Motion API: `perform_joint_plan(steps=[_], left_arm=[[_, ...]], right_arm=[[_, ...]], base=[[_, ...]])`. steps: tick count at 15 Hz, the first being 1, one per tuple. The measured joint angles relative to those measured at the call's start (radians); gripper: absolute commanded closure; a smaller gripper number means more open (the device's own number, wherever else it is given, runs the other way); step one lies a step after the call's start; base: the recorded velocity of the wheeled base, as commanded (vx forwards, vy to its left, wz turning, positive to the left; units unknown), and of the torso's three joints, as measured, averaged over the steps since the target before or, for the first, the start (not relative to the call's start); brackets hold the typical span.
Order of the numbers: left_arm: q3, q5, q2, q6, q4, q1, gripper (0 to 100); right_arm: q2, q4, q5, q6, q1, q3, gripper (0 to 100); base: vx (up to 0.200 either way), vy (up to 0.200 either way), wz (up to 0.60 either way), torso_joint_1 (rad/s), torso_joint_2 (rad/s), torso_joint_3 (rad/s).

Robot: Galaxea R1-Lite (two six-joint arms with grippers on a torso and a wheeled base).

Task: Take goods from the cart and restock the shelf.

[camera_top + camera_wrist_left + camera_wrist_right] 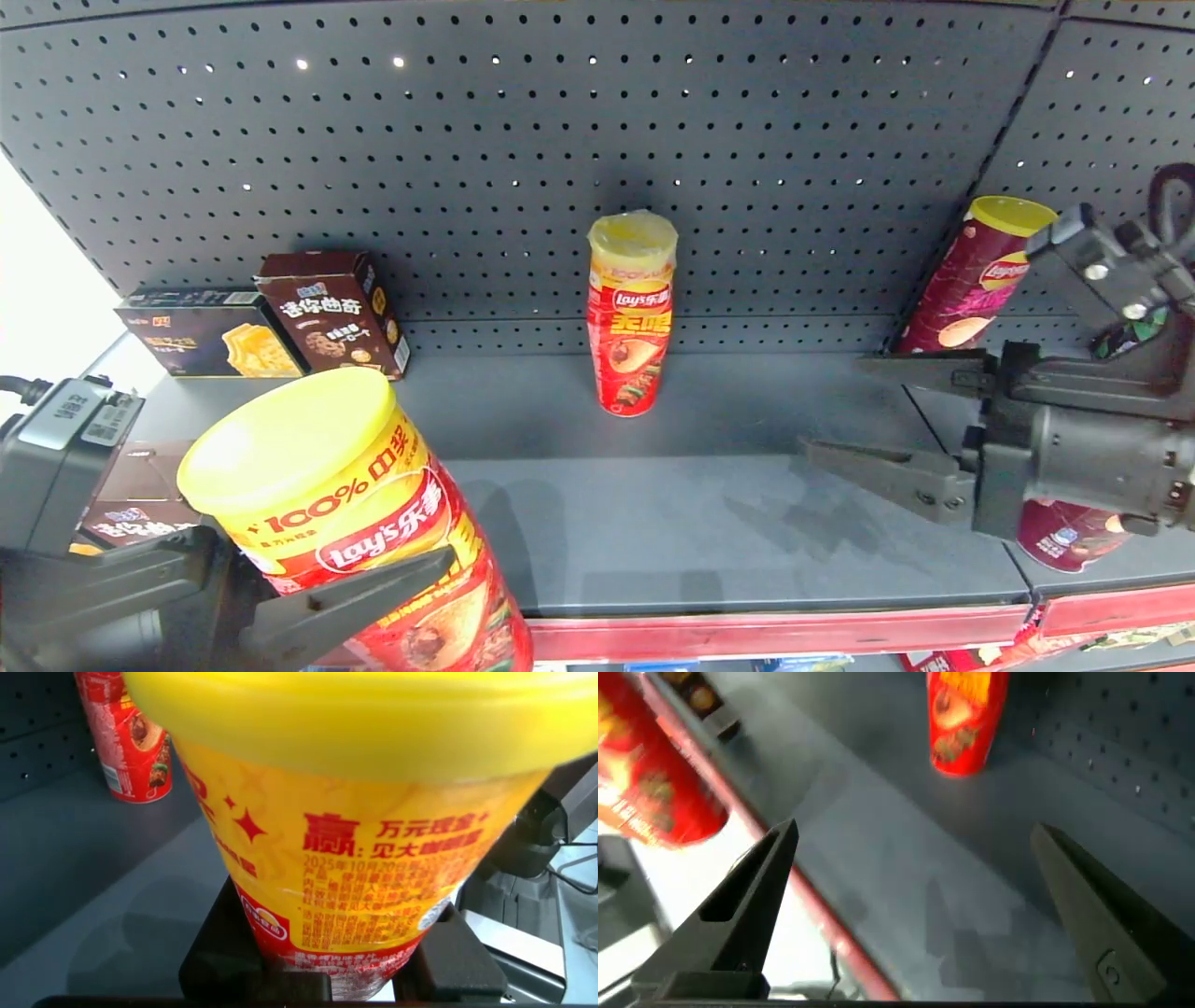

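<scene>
Chip can (345, 523) with the yellow lid sits in the left gripper (341, 975), low down at the front of the shelf (653, 504). The fingers squeeze the chip can on its lower half, one on each side. The can leans over and does not stand straight. Its bottom hangs below the red front strip (775, 630), so it is not on the shelf yet.

The right gripper (840, 406) hangs over the right side of the shelf. Its fingers are spread wide, with nothing between them. A purple can (971, 280) stands near the back wall just behind it. Another red can (632, 317) stands straight up in the middle, near the back. Two dark boxes (327, 317) sit at the left end.

I think a few things could go wrong from here. If the arm pushes forward before it lifts, the bottom of the chip can could bump the red front strip and twist in the fingers. The can is round and looks smooth, so it could slip. If it is set down while it leans, it could fall over and roll. Then it might roll off the front or knock the red can down.
</scene>
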Motion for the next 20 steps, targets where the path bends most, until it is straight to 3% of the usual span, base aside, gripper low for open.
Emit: perform_joint_plan(steps=[4, 7, 13, 20], left_arm=[[0.006, 0.001, 0.002, 0.000, 0.000, 0.001, 100], [0.006, 0.002, 0.002, 0.000, 0.000, 0.001, 100], [0.005, 0.000, 0.003, -0.001, 0.000, 0.001, 100], [0.007, -0.003, 0.003, 0.000, -0.001, 0.022, 100]], right_arm=[[0.163, -0.135, 0.020, -0.002, -0.023, -0.046, 0], [0.300, -0.251, 0.098, -0.013, -0.063, -0.115, 0], [0.523, -0.364, 0.404, -0.164, -0.162, -0.284, 0], [0.652, -0.366, 0.449, -0.162, -0.146, -0.410, 0]], base=[[0.000, 0.000, 0.00, 0.000, 0.00, 0.000], [0.000, 0.000, 0.00, 0.000, 0.00, 0.000], [0.000, 0.000, 0.00, 0.000, 0.00, 0.000], [0.000, 0.000, 0.00, 0.000, 0.00, 0.000]])
